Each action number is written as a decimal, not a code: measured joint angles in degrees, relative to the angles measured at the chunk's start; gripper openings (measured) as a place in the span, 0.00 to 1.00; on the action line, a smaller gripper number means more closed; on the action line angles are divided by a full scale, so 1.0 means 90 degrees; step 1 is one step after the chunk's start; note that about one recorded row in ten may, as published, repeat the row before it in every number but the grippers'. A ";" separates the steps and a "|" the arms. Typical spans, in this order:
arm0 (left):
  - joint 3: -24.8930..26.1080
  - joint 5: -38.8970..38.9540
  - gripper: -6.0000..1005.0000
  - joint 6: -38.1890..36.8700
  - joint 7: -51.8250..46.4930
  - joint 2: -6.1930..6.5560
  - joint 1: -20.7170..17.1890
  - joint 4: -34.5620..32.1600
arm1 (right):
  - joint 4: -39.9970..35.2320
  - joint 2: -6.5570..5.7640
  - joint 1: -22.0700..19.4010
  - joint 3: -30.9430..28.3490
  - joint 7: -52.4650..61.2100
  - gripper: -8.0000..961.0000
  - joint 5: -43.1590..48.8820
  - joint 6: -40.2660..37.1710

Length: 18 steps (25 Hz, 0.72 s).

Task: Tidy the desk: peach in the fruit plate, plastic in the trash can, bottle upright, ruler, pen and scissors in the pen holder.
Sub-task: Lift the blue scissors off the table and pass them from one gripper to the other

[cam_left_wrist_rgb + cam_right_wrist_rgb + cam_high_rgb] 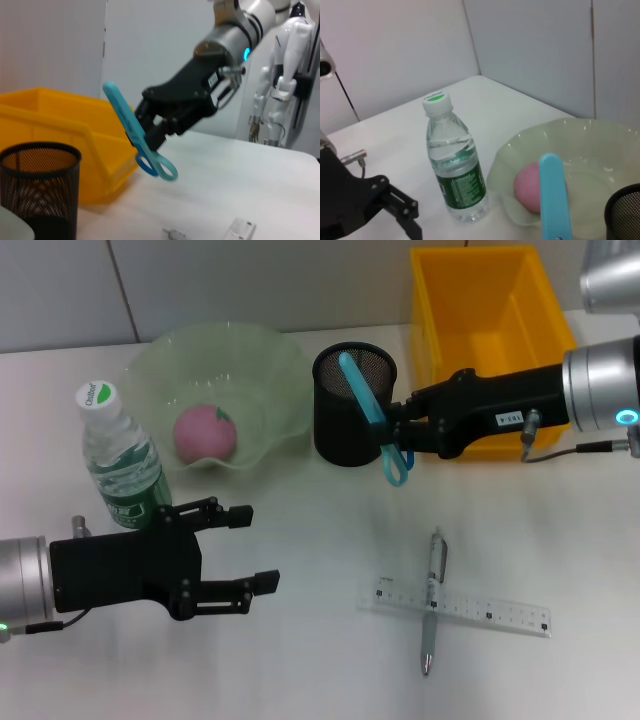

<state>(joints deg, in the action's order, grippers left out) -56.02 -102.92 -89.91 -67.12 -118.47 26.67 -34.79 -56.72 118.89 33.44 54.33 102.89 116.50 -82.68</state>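
The yellow bin [487,340] fills the upper right of the head view, with the pale green fruit plate [265,365] at upper left already cradling the peach [205,433]. The bottle [118,458] stands upright at left, just above the idle left gripper [243,552], whose fingers are spread wide at lower left. At centre top sits the black mesh pen holder [340,430]. The right gripper [397,430] reaches in from the right, pinching the blue scissors [368,405] near the pivot, blades angled over the holder's rim, finger loops hanging outside. They look stiff, light and smooth, so gripping near the pivot seems sensible. The clear ruler [500,611] and the pen [432,602] crossing it lie at lower right; both look thin and flat-lying, best pinched across their width.
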 joint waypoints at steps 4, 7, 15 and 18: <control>0.0004 0.0132 0.84 -0.0005 0.0021 -0.0004 -0.0002 0.0000 | 0.0158 0.0008 -0.0197 -0.0055 -0.0307 0.27 -0.0352 0.0005; 0.0003 0.0182 0.84 -0.0007 0.0024 -0.0019 -0.0004 0.0002 | 0.0365 0.0003 -0.0344 -0.0078 -0.0682 0.27 -0.0714 0.0002; -0.0030 0.0394 0.84 -0.0010 0.0025 -0.0016 0.0041 0.0147 | 0.0909 0.0002 -0.0631 -0.0091 -0.1622 0.27 -0.1602 -0.0037; -0.0007 0.0415 0.84 -0.0009 0.0026 -0.0015 0.0043 0.0149 | 0.1106 0.0003 -0.0670 -0.0091 -0.1851 0.27 -0.1818 -0.0047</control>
<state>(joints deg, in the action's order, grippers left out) -56.08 -99.18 -89.99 -66.89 -118.60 27.06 -33.45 -46.76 118.92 27.42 53.52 86.23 100.14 -83.10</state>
